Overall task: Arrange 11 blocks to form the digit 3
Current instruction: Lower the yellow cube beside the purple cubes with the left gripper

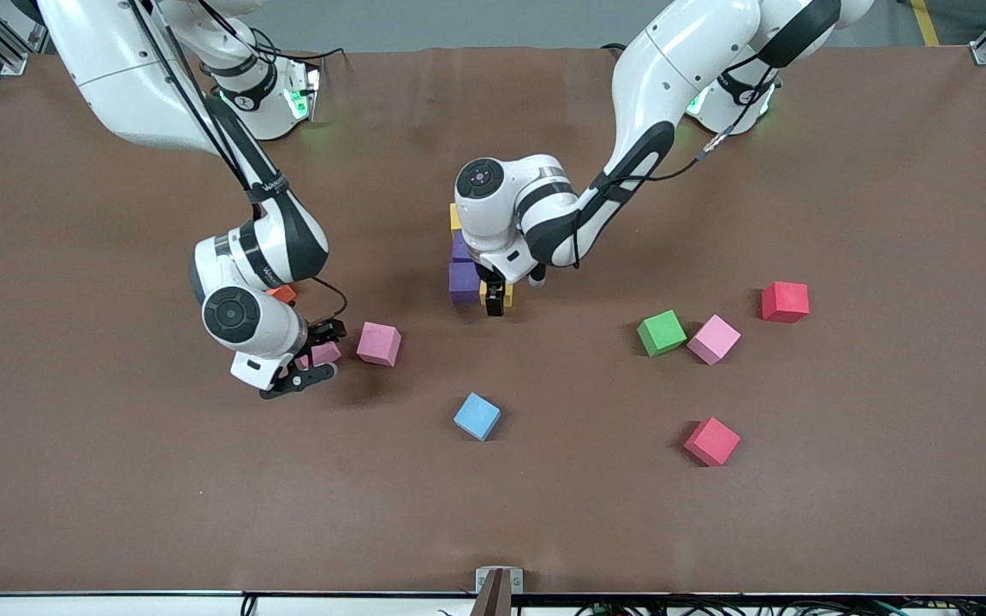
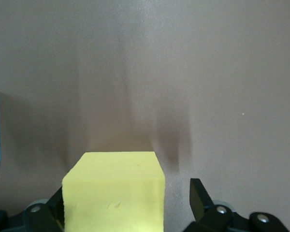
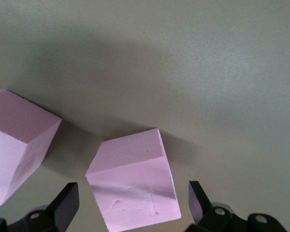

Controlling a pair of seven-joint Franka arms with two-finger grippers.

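Left wrist view: left gripper (image 2: 128, 205) spread around a yellow block (image 2: 113, 191); right wrist view: right gripper (image 3: 130, 203) spread astride a pink block (image 3: 133, 181)

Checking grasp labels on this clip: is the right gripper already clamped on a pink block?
No. In the right wrist view the right gripper stands open around the pink block, with a gap showing between each finger and the block's sides.

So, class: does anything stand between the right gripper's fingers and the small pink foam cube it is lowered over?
Nothing visible does. The right gripper is open, and the small pink foam cube sits between its fingers with gaps either side. A second pink foam cube lies beside it, outside the fingers.
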